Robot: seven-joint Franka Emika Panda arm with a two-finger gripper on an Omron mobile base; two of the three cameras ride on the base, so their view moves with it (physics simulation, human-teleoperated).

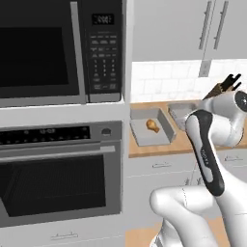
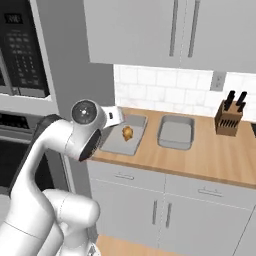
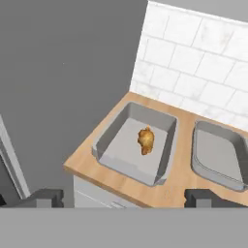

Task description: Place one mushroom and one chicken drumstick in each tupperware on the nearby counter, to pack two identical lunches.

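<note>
Two grey tupperware stand side by side on the wooden counter (image 2: 220, 155). The left tupperware (image 3: 118, 152) (image 2: 116, 143) (image 1: 144, 138) holds one golden-brown chicken drumstick (image 3: 146, 140) (image 2: 127, 133) (image 1: 152, 126) near its middle. Nothing lies in the right tupperware (image 3: 218, 156) (image 2: 175, 133) (image 1: 179, 112). My gripper (image 3: 127, 198) hangs open above and in front of the counter's left end, looking down at both containers, with nothing between its fingers (image 3: 46, 197). The mushroom is out of view.
A tall grey panel (image 3: 63, 72) bounds the counter's left end, with a microwave (image 1: 48, 48) and wall oven (image 1: 58, 178) beyond it. A knife block (image 2: 229, 117) stands at the back right. Upper cabinets (image 2: 165, 30) hang over the tiled wall.
</note>
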